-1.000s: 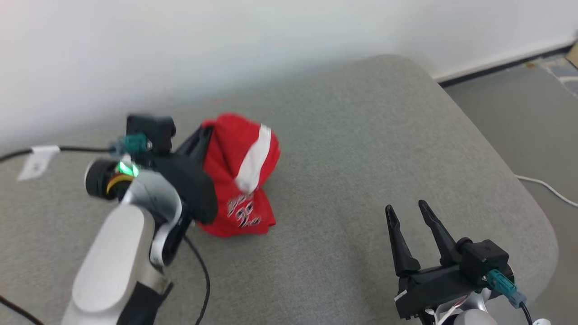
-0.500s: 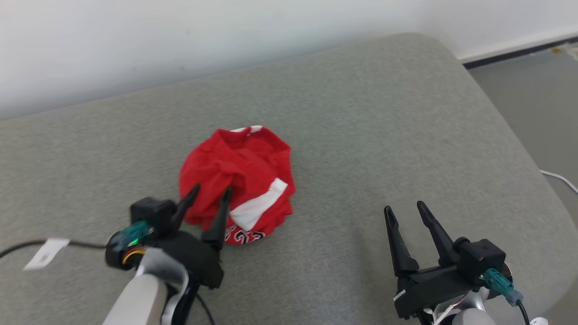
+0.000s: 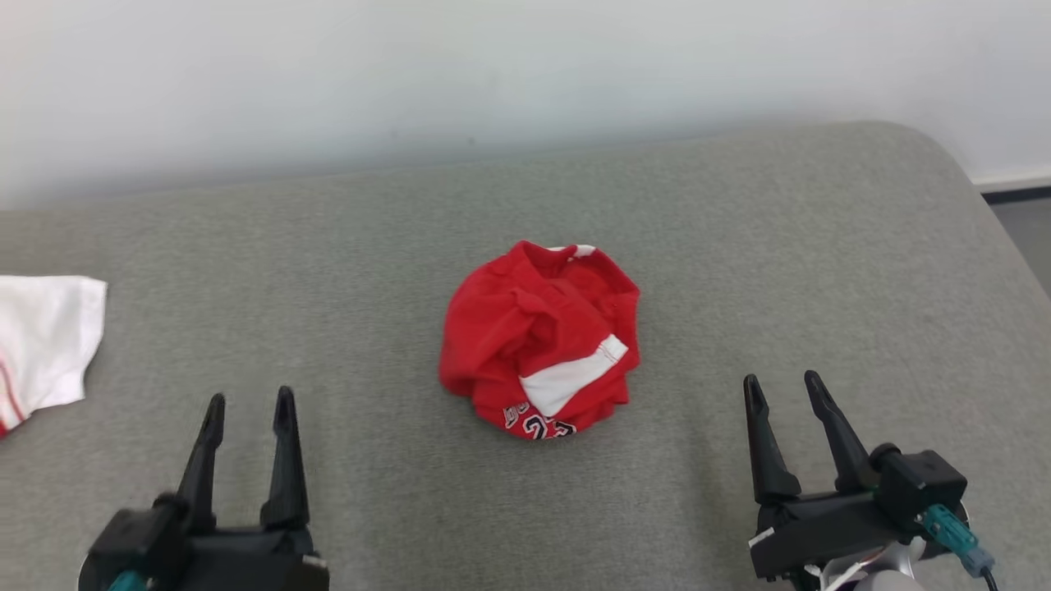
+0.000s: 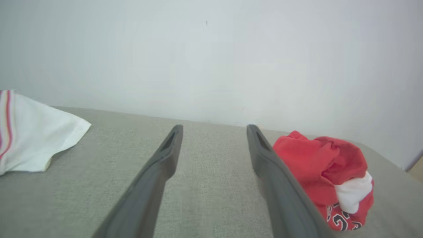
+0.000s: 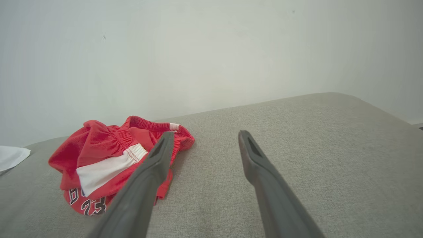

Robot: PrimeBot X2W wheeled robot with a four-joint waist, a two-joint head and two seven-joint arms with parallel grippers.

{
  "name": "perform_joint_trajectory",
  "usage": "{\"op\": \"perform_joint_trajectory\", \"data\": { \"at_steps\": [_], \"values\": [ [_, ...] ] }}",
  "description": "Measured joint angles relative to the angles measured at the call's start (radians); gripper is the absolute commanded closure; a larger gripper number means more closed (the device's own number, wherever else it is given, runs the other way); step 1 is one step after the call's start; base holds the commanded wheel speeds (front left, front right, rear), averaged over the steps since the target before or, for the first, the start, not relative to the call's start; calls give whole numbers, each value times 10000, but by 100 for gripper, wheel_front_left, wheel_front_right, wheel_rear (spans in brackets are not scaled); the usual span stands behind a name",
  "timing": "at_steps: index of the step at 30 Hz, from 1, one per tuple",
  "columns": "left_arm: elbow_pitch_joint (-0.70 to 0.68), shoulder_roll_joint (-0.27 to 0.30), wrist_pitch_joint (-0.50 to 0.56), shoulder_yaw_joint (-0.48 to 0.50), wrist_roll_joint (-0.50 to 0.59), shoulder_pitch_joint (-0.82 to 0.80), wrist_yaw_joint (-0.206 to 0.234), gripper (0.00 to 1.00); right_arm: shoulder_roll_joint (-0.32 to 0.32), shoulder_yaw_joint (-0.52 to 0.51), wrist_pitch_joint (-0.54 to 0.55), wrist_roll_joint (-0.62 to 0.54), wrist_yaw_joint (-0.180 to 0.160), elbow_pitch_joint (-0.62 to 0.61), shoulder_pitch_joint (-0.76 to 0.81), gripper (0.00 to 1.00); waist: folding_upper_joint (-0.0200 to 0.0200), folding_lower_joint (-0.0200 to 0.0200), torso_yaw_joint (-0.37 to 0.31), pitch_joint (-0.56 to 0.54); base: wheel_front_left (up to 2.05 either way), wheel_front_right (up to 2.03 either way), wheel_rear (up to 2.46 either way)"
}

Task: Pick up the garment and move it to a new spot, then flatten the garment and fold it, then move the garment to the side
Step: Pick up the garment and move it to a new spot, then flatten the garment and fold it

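The red garment lies bunched in a heap at the middle of the grey fabric-covered surface. It has a white panel on its near side and the number "23" on the fabric below that. The left claw and the right claw flank it, both spread wide, empty and clear of the cloth. A white cloth lies at the far left. A plain white wall backs the surface, with dark skirting at the right.
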Motion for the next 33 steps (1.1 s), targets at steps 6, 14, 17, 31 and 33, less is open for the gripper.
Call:
{"op": "perform_joint_trajectory", "data": {
  "at_steps": [6,14,17,31,33],
  "values": [
    [-1220,-589,0,1135,894,1398,-347,0,6,-15,-295,-10,0,140,128,0,0,0,460,-267,0,0,0],
    [-1340,-794,-2,1440,1358,2170,-685,0,-2,-151,-412,-217,0,479,663,0,0,0,711,-692,0,0,0],
    [-1068,-819,-2,1252,1499,2221,-746,0,-4,-224,-416,-332,0,656,855,0,-1,-1,735,-810,0,0,0],
    [-731,-834,-2,999,1749,2189,-830,0,-4,-178,-370,-395,0,708,819,0,-1,0,637,-760,0,0,0],
    [-736,-834,-2,943,1749,2137,-830,0,-2,-178,-372,-385,0,702,798,0,0,0,636,-707,0,0,0]
  ]
}}
